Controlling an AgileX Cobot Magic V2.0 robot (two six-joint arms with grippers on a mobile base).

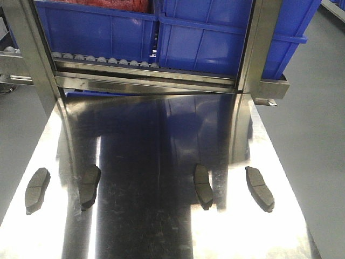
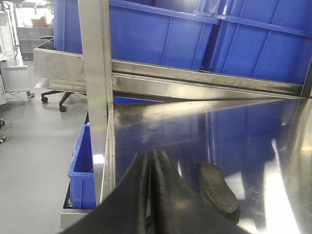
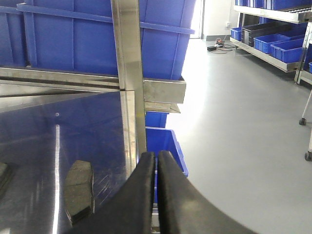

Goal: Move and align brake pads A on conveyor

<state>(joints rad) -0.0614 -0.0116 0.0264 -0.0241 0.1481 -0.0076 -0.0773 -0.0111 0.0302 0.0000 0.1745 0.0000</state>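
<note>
Clenched on nothing, the left pincer point(image 2: 148, 161) and right pincer point(image 3: 156, 158) sit low in their wrist views. All four brake pads A point(image 1: 203, 185) lie apart on the steel surface point(image 1: 145, 145), along the lower front view. No pad lies on the conveyor rollers, so the whole task seems still to be done.

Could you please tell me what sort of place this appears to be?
Probably a factory or warehouse workstation: blue plastic bins on a roller rack, a steel table carrying brake pads, and more bin shelving across the floor.
</note>
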